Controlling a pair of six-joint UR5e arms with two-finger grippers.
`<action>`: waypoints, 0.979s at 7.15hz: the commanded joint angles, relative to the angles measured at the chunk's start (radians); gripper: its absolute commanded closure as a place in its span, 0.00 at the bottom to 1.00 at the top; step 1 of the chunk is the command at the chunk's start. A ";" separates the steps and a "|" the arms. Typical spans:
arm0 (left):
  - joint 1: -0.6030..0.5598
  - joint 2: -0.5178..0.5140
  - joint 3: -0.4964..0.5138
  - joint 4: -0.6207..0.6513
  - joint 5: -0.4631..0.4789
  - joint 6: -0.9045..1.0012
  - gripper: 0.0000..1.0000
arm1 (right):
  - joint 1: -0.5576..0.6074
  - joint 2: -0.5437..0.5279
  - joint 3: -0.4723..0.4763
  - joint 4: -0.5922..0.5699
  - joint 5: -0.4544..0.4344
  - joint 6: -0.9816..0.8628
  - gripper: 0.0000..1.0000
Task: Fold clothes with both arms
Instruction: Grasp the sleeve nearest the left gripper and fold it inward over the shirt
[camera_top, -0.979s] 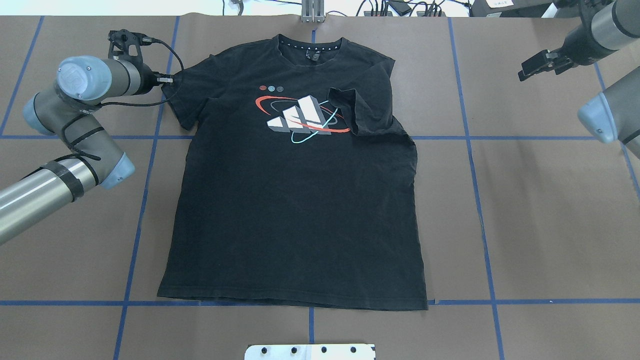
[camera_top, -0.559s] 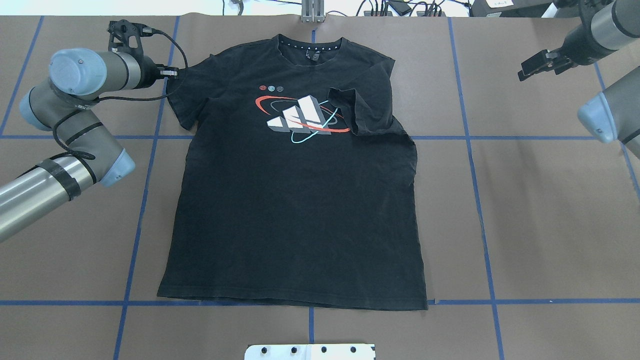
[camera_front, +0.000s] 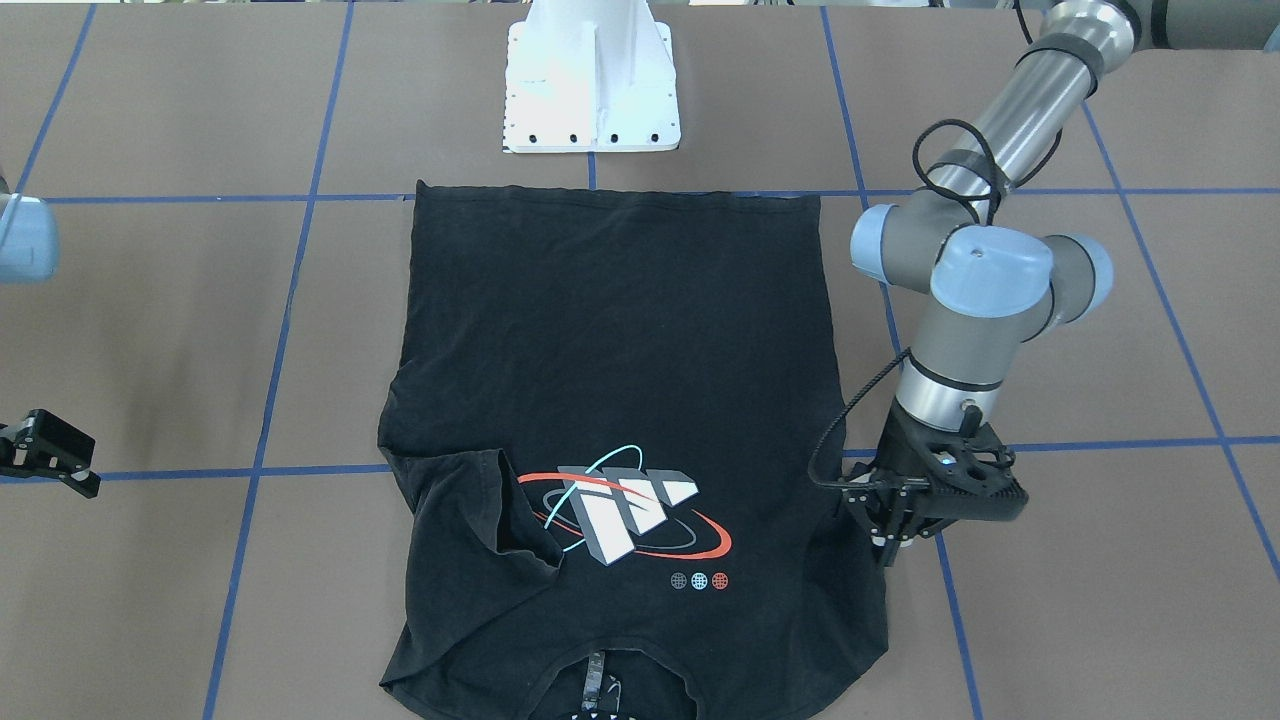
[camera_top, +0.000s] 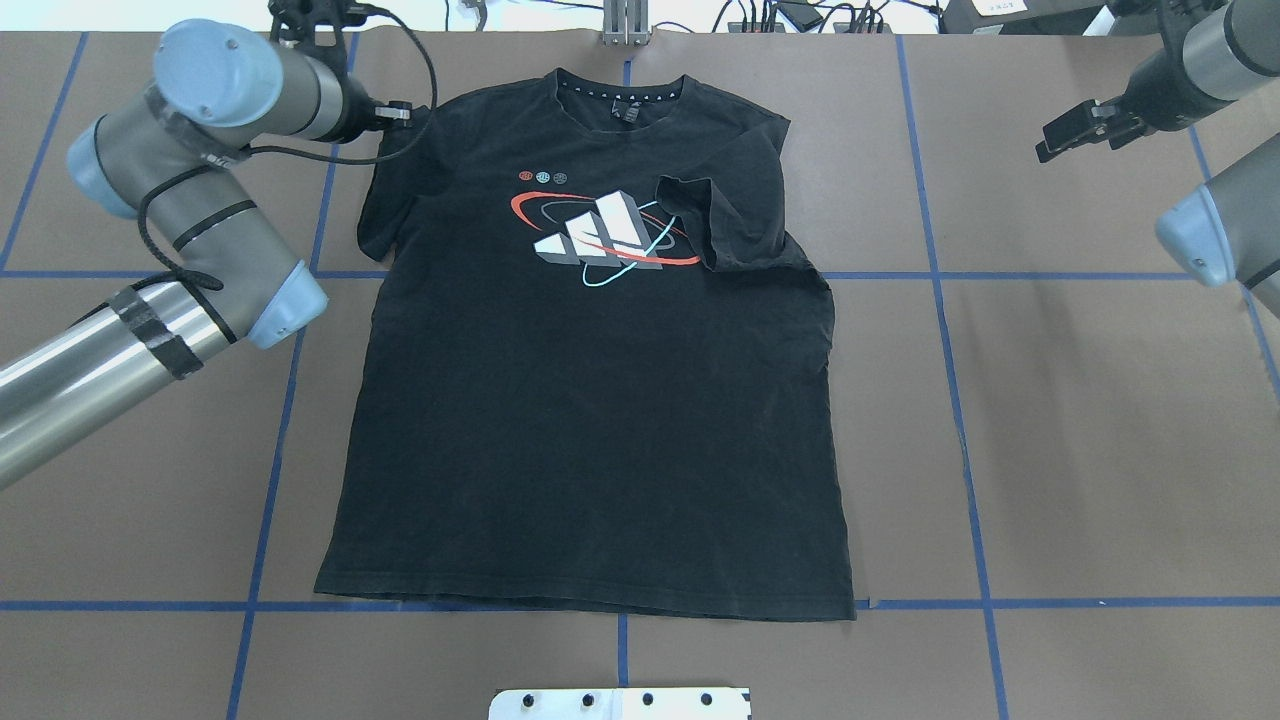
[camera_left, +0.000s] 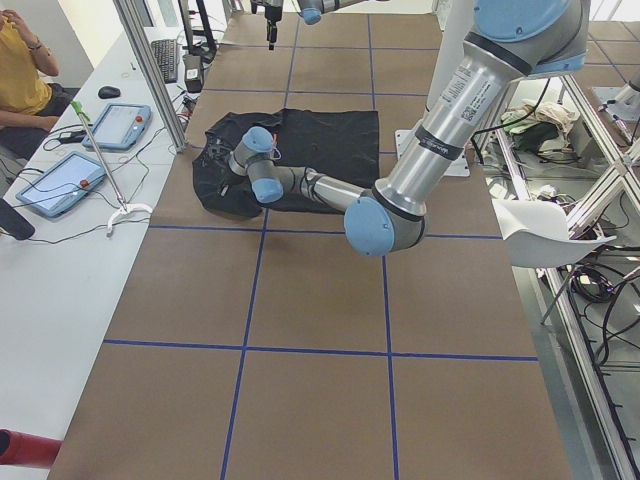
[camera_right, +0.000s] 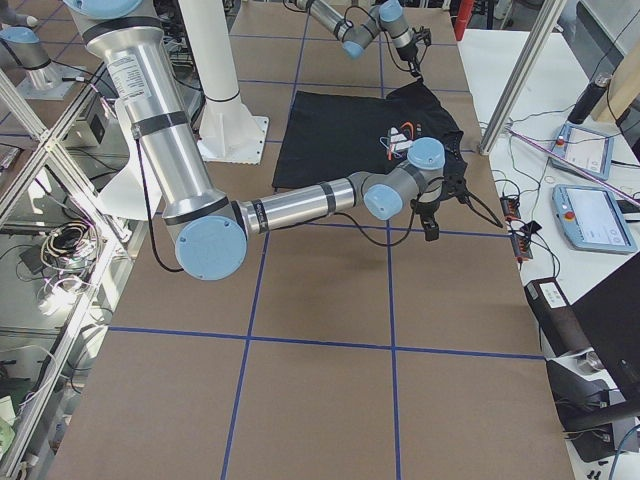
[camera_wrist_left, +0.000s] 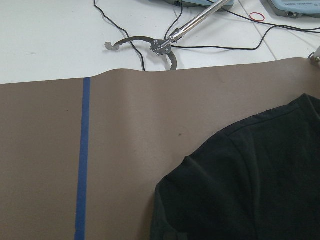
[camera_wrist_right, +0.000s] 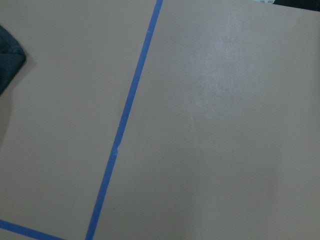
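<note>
The black T-shirt (camera_top: 600, 420) lies flat, front up, collar at the far edge; it also shows in the front view (camera_front: 610, 330). Its sleeve on the overhead view's right is folded inward over the edge of the chest graphic (camera_top: 600, 235). My left gripper (camera_top: 402, 113) is at the other sleeve, shut on its cloth and holding it pulled in and raised (camera_front: 890, 545). The left wrist view shows dark shirt cloth, the table and the white desk, no fingers. My right gripper (camera_top: 1045, 143) is open and empty, well off the shirt to the right (camera_front: 85, 470).
The white pedestal base (camera_front: 592, 80) stands at the near edge, just behind the hem. Blue tape lines (camera_top: 940, 300) cross the brown table. Cables and devices (camera_top: 800, 15) lie past the far edge. An operators' desk with tablets (camera_left: 120, 125) runs along that side.
My left gripper has moved right and toward the far edge, dragging the sleeve inward with it. The right arm and the rest of the shirt have not moved.
</note>
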 joint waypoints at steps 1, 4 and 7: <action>0.072 -0.087 0.012 0.061 0.004 -0.140 1.00 | 0.000 0.000 0.001 0.000 0.000 0.000 0.00; 0.120 -0.251 0.205 0.059 0.027 -0.218 1.00 | 0.000 0.001 0.000 0.000 0.000 0.000 0.00; 0.121 -0.237 0.207 0.044 0.024 -0.159 0.02 | -0.001 0.004 0.000 0.000 -0.002 0.000 0.00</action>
